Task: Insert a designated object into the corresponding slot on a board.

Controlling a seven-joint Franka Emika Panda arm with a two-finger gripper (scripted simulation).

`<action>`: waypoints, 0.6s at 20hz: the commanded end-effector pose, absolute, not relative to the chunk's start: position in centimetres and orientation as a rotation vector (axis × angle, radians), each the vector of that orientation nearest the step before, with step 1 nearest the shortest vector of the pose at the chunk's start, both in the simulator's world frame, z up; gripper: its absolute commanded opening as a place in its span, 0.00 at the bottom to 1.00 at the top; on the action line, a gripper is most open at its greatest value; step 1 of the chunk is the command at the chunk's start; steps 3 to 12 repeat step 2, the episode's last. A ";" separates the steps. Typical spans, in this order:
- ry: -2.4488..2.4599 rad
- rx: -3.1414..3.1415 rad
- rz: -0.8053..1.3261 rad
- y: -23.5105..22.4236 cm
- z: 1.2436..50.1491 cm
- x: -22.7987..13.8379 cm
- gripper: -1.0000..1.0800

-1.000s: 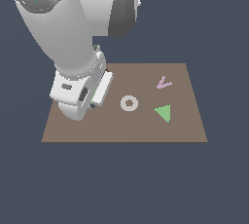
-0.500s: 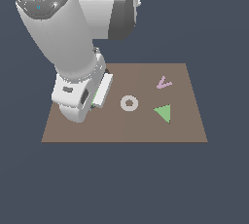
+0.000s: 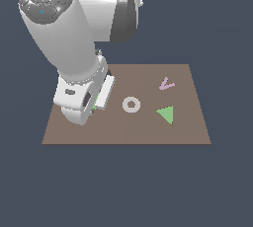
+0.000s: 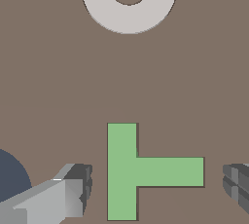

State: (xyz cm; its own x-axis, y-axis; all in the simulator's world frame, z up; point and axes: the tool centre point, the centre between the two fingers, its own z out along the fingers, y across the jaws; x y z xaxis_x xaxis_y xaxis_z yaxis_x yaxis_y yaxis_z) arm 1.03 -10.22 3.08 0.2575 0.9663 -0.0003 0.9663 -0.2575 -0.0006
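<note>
The designated object (image 4: 126,172), a bright-green T-shaped flat piece, lies flat on the brown board (image 4: 58,96) with a thin dark line along its edges. No open dark T-shaped slot shows in either view. My gripper (image 4: 155,186) is open. Its fingers (image 4: 73,189) stand on either side of the piece with a gap on each side, not touching it. In the exterior view the hand (image 3: 81,97) covers the left part of the board (image 3: 148,132), and only a sliver of green (image 3: 94,103) shows beside it.
A pale grey ring (image 3: 131,104) lies mid-board and also shows in the wrist view (image 4: 97,4). A larger green triangle (image 3: 167,114) and a pink V (image 3: 166,84) lie toward the exterior view's right. A dark round patch (image 4: 9,174) sits by one finger.
The upper arm has shifted slightly. The hand stays low over the left part of the board, in about the same place.
</note>
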 end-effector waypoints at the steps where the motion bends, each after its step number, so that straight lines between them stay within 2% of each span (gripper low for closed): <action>1: -1.914 -2.491 0.001 -10.2 3.1 1.0 0.96; 12: -1.914 -2.491 0.001 -10.2 3.1 1.0 0.96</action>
